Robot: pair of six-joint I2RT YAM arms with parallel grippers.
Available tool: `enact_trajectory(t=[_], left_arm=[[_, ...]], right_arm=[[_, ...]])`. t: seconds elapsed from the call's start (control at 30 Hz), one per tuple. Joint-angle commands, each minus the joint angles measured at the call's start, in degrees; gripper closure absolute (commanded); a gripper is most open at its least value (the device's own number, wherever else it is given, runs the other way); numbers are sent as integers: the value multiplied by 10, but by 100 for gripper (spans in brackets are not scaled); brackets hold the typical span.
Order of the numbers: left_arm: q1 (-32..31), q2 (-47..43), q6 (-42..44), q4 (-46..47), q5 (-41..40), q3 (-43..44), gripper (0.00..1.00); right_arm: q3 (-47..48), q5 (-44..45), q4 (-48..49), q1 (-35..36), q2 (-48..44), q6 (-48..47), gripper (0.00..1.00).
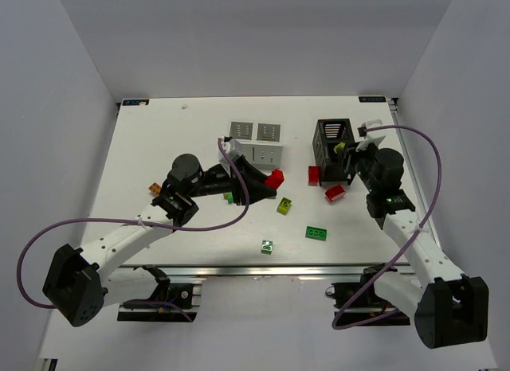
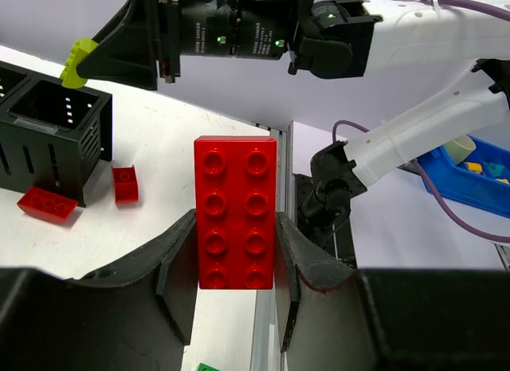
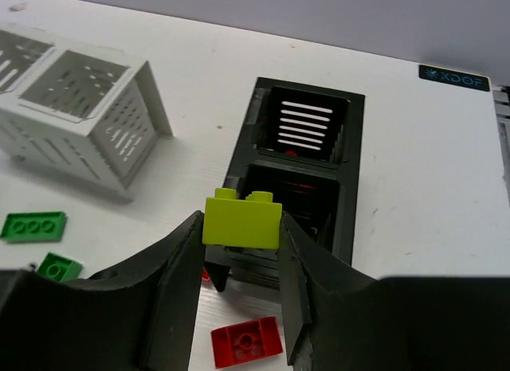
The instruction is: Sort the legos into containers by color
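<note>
Top view, front edge going back.

Nearest the front edge of the table point(image 1: 143, 148), about 6 o'clock from its centre: small green brick with a white mark point(image 1: 267, 247). Flat green brick point(image 1: 316, 233) sits at its 3 o'clock, apart.

Next row back: loose lime brick point(image 1: 284, 205) and, at its 9 o'clock, a tiny green brick point(image 1: 229, 197) close under the left arm. Orange piece point(image 1: 153, 188) lies far out at 9 o'clock, can't tell what it is.

Left gripper point(image 1: 269, 181) reaches toward 3 o'clock and pinches a red two-by-four brick point(image 2: 236, 212) by its long sides, studs facing the wrist camera. That brick sits between the two boxes, at 5 o'clock from the white box point(image 1: 259, 140).

Tilted red brick point(image 1: 335, 193) lies on the table at 6 o'clock of the black box point(image 1: 327, 152). A smaller red brick point(image 1: 313, 175) lies at the box's 8 o'clock, just beside the wall.

Right gripper point(image 1: 343, 150) pinches a lime brick point(image 3: 242, 221) and holds it above the near end of the black box, clear of the rim in the left wrist view.

Black box stands at 3 o'clock of the white box, apart.

Off the table in the left wrist view: blue bin point(image 2: 470, 188) with small pieces in it.
</note>
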Motion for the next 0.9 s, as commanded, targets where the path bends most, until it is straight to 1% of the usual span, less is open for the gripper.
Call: enact_trajectory(t=[0.0, 0.13, 0.2, 0.5, 0.57, 0.6, 0.63, 0.77, 0.8, 0.87], left_arm=[[4, -9, 8, -6, -3, 4, 100], [4, -7, 9, -9, -3, 6, 100], [4, -6, 10, -13, -3, 7, 100], [4, -4, 8, -13, -2, 7, 100], [4, -3, 8, -13, -3, 7, 100], [4, -3, 8, -14, -3, 8, 100], [4, -3, 7, -14, -3, 9, 100], [4, -5, 7, -13, -3, 7, 100], [4, -5, 7, -13, -3, 7, 100], [4, -4, 7, -13, -2, 7, 100]], right_arm=[[20, 61, 59, -2, 23, -1, 100], [42, 97, 54, -2, 78, 2, 100], [47, 95, 52, -1, 92, 3, 100], [47, 87, 57, 0, 115, 2, 100], [50, 87, 54, 0, 120, 1, 92], [51, 87, 52, 0, 125, 0, 85], [52, 87, 50, 1, 127, 0, 82], [54, 84, 47, 0, 132, -1, 78], [54, 85, 47, 0, 134, -2, 74], [55, 85, 46, 0, 134, -3, 72]])
